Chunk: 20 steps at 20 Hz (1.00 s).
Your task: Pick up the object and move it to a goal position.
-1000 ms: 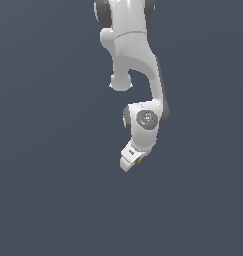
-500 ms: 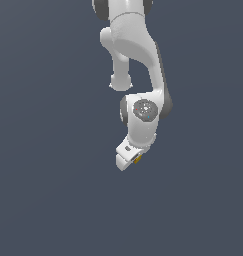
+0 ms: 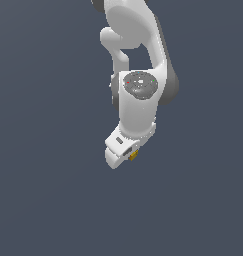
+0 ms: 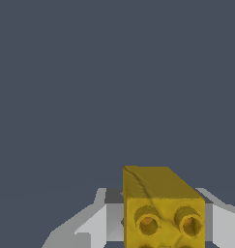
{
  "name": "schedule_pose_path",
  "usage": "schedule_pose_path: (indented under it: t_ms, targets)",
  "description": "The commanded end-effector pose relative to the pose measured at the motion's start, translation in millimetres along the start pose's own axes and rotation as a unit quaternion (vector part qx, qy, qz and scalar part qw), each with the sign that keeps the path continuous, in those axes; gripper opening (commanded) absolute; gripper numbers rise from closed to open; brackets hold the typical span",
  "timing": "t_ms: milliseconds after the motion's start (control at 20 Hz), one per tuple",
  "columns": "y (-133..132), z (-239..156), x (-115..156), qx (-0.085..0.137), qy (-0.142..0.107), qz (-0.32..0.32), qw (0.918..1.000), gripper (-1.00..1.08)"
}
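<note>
Between the fingers (image 4: 97,220) of the white gripper (image 3: 124,156), clamped: small yellow-orange cube (image 4: 160,208), off any surface. Round darker studs on the cube's near face in the wrist view. From outside, only a yellow corner (image 3: 134,155) peeking out beside the gripper tip, rest hidden by the white body. Above the gripper, white arm (image 3: 138,100) hanging down, grey disc at the wrist joint. Plain dark grey background all round.
</note>
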<state>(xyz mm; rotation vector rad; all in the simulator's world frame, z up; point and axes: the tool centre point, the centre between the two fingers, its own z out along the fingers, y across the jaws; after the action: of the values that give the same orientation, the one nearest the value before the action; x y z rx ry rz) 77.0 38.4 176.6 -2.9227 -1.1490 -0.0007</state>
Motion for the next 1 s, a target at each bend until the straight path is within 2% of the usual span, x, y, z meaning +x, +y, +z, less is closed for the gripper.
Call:
schedule_pose_path:
  t_ms: [0,450,950]
  targets:
    - [10,-26,1,0.000,0.000,0.000,1.0000,-1.00]
    - [39,-89,5,0.000,0.000,0.000,1.0000,-1.00]
    - [51,-115,7,0.000,0.000,0.000,1.0000,-1.00]
